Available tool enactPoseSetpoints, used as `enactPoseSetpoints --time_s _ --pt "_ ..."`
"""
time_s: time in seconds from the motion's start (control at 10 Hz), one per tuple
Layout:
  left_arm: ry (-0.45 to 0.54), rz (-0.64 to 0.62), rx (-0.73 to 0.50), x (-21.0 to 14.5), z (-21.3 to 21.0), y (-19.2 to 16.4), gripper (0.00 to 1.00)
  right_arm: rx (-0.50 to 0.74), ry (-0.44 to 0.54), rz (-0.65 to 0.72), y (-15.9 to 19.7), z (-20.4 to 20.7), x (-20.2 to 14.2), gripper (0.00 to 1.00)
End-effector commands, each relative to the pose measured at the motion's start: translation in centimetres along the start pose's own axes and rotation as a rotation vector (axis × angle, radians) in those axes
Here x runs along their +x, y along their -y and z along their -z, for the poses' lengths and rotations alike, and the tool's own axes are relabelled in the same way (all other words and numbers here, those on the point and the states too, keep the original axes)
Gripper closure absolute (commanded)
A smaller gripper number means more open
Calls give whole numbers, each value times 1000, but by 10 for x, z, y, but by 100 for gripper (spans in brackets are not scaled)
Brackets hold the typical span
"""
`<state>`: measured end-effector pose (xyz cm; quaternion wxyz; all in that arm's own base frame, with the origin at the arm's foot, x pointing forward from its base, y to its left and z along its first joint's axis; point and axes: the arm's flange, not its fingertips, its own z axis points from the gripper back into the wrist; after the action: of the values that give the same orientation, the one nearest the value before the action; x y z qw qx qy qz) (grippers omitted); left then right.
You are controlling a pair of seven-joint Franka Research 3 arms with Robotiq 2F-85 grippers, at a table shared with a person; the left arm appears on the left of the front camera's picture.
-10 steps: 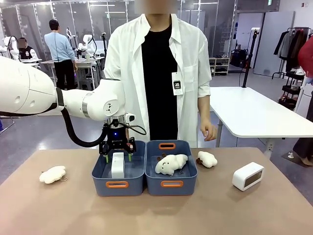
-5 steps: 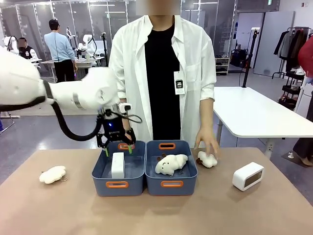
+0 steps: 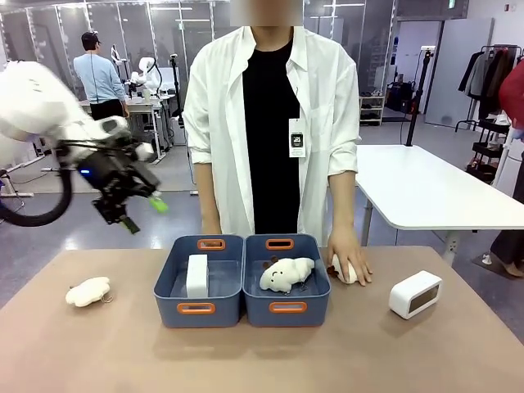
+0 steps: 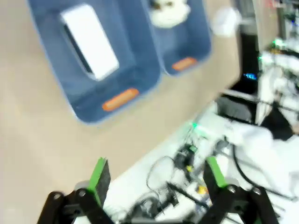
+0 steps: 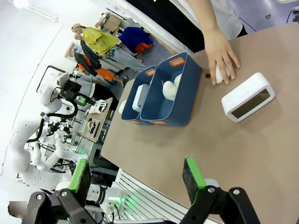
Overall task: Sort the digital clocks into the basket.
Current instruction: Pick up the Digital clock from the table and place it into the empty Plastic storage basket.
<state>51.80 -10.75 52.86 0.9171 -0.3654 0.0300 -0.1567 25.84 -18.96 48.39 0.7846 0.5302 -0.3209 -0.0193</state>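
White digital clock (image 3: 197, 276) stands on edge in the left blue basket (image 3: 221, 313), long axis front to back. My left claw (image 3: 144, 214) hangs wide and empty above the counter (image 3: 262, 360). The second digital clock (image 3: 415, 294) sits far right, display angled toward me; I judge my wide-open right claw (image 5: 136, 176) should fetch it.

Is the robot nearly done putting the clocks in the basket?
About halfway. Done: one digital clock stands inside the left basket. In hand: nothing. The left pincer hangs open, up and to the left of that basket, and the right pincer is open too. Left to do: the other clock sits on the table, off to the right, waiting to be picked up.
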Motion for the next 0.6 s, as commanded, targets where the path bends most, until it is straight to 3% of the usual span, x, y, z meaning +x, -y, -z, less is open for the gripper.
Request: enactPoseSetpoints --time_s 0.0,0.3,0.5 --pt "-72 -12 -224 -24 -29 -50 0 6 0 -11 -1 0 0 0" --pt "89 -1 -409 -137 -70 -111 0 6 0 -11 -1 0 0 0" --pt "225 41 -550 -187 -81 -180 0 6 0 -11 -1 0 0 0"
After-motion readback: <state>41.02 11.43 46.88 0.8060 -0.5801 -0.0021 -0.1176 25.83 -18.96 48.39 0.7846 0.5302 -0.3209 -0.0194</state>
